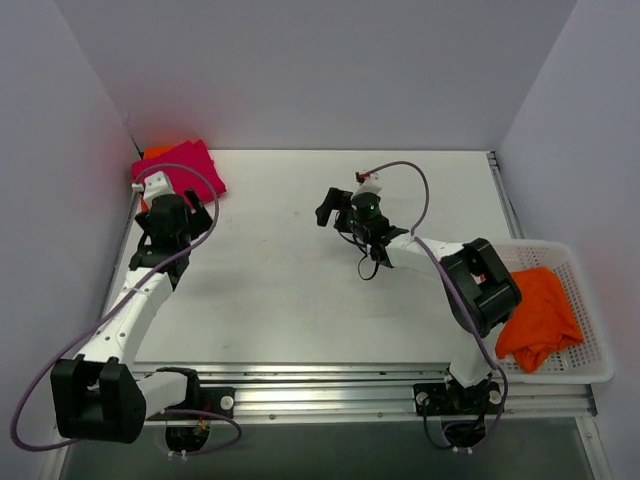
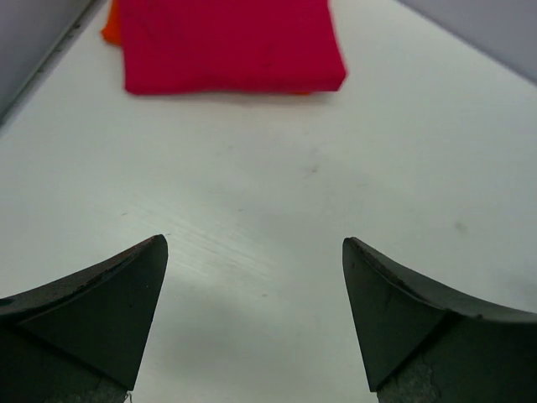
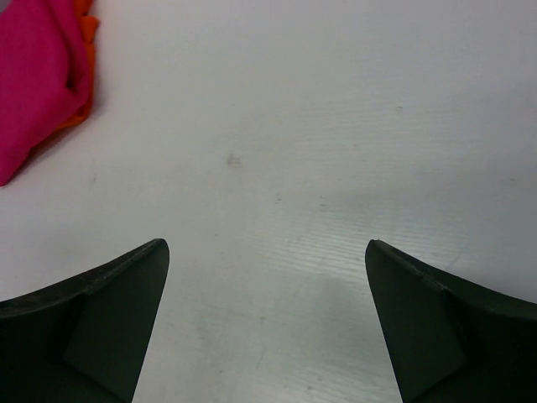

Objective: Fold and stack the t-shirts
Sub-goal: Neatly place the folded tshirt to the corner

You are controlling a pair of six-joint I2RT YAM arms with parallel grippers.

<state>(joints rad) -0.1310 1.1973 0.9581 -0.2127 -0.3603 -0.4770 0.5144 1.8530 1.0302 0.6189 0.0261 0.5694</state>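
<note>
A folded crimson-pink t-shirt lies at the table's far left corner, on top of a folded orange t-shirt whose edge peeks out. My left gripper is open and empty just in front of this stack. In the left wrist view the pink shirt lies ahead of the gripper, with an orange edge at its left. My right gripper is open and empty over the bare table middle, pointing left. Its wrist view shows the pink shirt far left. Another orange t-shirt lies crumpled in the basket.
A white plastic mesh basket stands at the right edge of the table. Grey walls close in the left, back and right sides. A metal rail runs along the near edge by the arm bases.
</note>
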